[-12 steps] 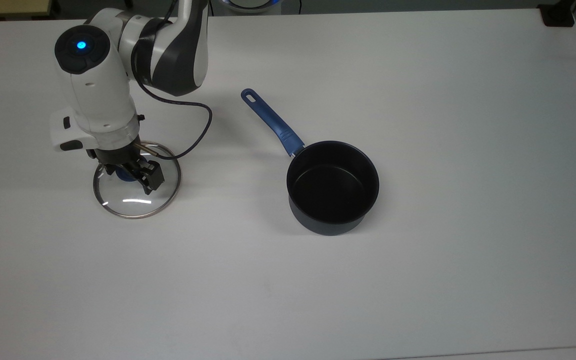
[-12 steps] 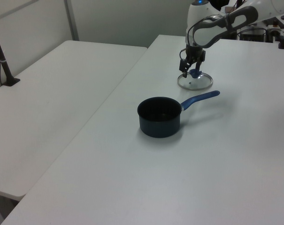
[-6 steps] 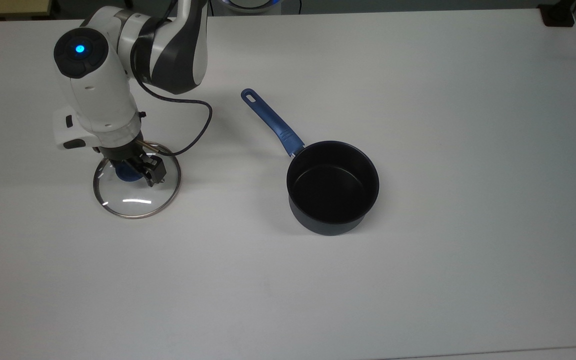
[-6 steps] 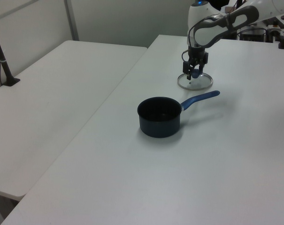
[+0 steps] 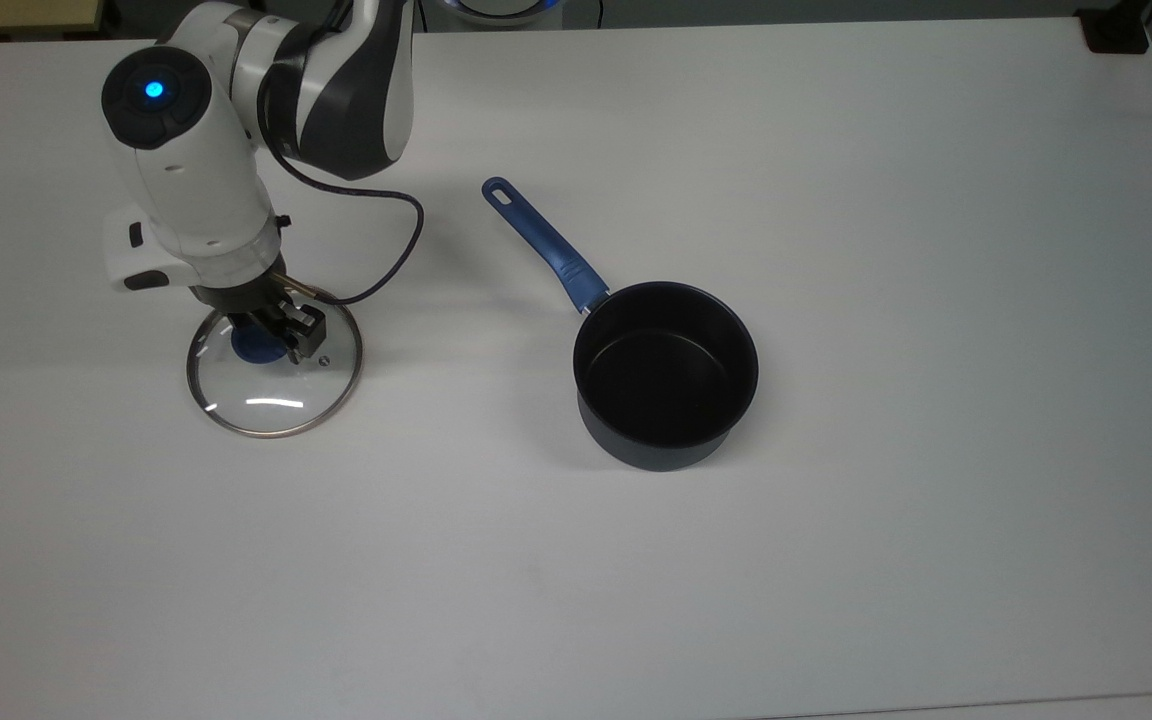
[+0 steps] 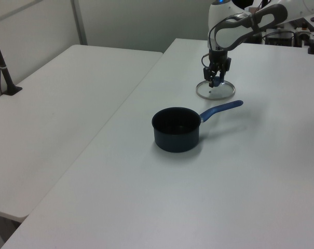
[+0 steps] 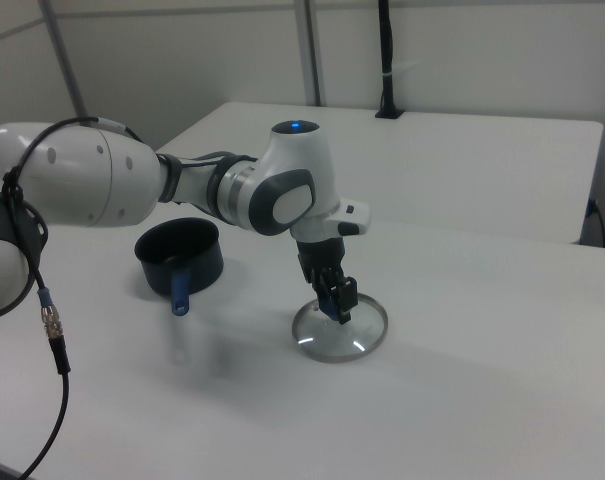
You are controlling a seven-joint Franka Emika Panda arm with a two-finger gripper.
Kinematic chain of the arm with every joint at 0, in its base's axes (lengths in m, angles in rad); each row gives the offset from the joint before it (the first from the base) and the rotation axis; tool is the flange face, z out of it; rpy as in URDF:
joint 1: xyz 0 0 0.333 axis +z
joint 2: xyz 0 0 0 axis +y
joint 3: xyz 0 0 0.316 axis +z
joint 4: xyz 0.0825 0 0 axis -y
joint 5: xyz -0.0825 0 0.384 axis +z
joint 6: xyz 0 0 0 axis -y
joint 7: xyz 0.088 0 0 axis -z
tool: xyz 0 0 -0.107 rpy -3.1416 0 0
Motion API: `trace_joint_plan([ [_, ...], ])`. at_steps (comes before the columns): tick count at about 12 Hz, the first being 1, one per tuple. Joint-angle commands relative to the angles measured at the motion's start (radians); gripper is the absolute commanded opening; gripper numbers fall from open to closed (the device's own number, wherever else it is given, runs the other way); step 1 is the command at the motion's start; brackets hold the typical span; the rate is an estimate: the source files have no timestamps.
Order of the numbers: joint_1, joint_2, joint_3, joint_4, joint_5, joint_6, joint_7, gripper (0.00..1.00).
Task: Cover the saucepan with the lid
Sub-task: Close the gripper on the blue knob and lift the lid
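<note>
On white table (image 5: 836,200): claw (image 5: 271,335) pinching blue knob of round glass lid (image 5: 274,390); dark saucepan (image 5: 666,372) apart.

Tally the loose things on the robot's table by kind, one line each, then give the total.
Glass lids: 1, the lid
Saucepans: 1, the saucepan
Total: 2

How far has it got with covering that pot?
Early stage. The fingers are down around the blue knob of the lid, which lies flat on the table. Lifting it and setting it on the open, uncovered saucepan remain.
</note>
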Motion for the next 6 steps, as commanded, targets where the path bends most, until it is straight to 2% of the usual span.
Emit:
trace_joint_plan([
  [1, 0.017, -0.086, -0.01, -0.024, 0.016, -0.028, 0.007, 0.55],
  [3, 0.027, -0.109, -0.012, 0.026, 0.006, -0.125, 0.0, 0.53],
  [4, 0.064, -0.109, -0.041, 0.055, 0.005, -0.179, -0.002, 0.53],
  [6, 0.198, -0.108, -0.143, 0.121, 0.016, -0.263, 0.004, 0.53],
])
